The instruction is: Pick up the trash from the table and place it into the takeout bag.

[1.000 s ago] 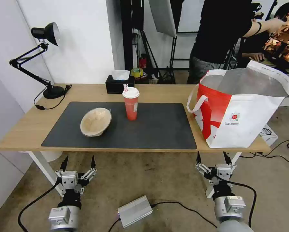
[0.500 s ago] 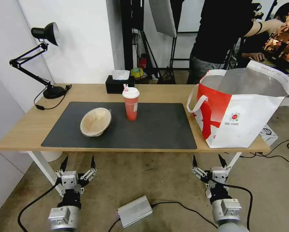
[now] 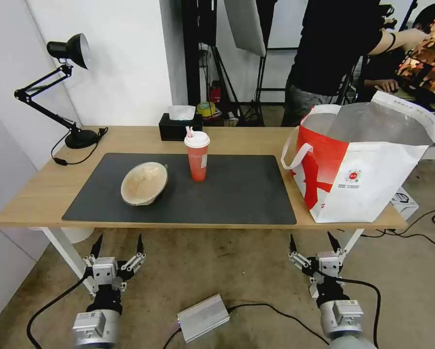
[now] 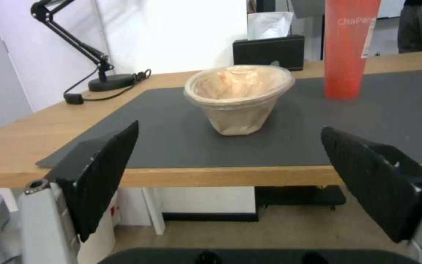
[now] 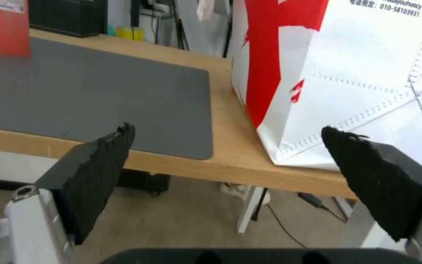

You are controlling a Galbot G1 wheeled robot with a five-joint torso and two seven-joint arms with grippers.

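Note:
On the dark mat point(image 3: 237, 194) of the light-wood table point(image 3: 38, 196) lies trash: a beige paper-pulp bowl point(image 3: 144, 183) standing on its base and, to its right, an upright red-orange cup point(image 3: 197, 156) with a white lid. The white and red takeout bag point(image 3: 367, 169) stands open at the table's right end. Both grippers are in front of the table's front edge, slightly above the table top, open and empty. The left gripper point(image 3: 120, 238) faces the bowl point(image 4: 239, 97) and the cup point(image 4: 350, 47). The right gripper point(image 3: 311, 237) faces the bag point(image 5: 348, 66) and the mat's corner.
A black desk lamp point(image 3: 67, 48) stands at the back left and a black tissue box point(image 3: 180, 126) behind the cup. A silver box point(image 3: 203, 317) and cables lie on the floor between the arms. A person stands behind the table near the bag.
The right gripper has shifted a little to the left and lower, still open. The left gripper and the things on the table have not moved.

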